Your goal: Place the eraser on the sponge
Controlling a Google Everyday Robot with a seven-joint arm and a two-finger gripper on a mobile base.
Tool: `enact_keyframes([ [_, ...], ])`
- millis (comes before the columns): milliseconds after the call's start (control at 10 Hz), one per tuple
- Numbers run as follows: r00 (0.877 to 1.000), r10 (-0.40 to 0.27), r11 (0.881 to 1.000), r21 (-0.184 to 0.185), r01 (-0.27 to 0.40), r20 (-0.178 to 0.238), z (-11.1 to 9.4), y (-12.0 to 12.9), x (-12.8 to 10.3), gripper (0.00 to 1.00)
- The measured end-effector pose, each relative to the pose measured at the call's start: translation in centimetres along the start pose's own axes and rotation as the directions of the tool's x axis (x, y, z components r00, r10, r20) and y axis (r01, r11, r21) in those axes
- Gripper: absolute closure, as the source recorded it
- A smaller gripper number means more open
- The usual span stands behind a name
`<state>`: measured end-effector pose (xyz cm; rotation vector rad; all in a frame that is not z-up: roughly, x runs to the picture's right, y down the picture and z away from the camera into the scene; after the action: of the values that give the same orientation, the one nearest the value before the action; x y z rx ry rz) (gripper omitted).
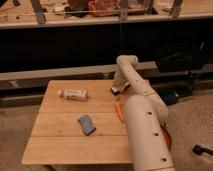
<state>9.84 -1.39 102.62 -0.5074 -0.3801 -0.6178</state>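
The gripper [118, 85] hangs low at the far edge of the bench [55, 142], right over the eraser [115, 91]. Whether its jaws are apart or clamped on it, I cannot tell. The sponge [86, 124] lies well apart, toward the bench's middle, past a bottle [74, 94]. A shallow hold could drop the eraser on the way, or it might roll off that small, soft pad.

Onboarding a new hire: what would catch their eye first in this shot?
The thick cream robot arm dominates, running up from the lower right and bent back down so its gripper sits at the far right edge of the light wooden table. On the table, a blue-grey rectangular sponge lies near the middle, a whitish labelled bottle lies on its side far left, and a slim orange stick lies beside the arm.
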Motion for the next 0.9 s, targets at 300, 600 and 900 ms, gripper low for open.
enact_keyframes([
  [300, 1.000, -0.013, 1.000, 0.001, 0.013, -0.003, -0.6, -0.4, -1.0, 0.98],
  [600, 1.000, -0.020, 1.000, -0.001, 0.020, -0.005, -1.0, -0.4, -1.4, 0.98],
  [900, 1.000, -0.027, 1.000, -0.003, 0.027, -0.007, -1.8, -0.3, -1.9, 0.98],
])
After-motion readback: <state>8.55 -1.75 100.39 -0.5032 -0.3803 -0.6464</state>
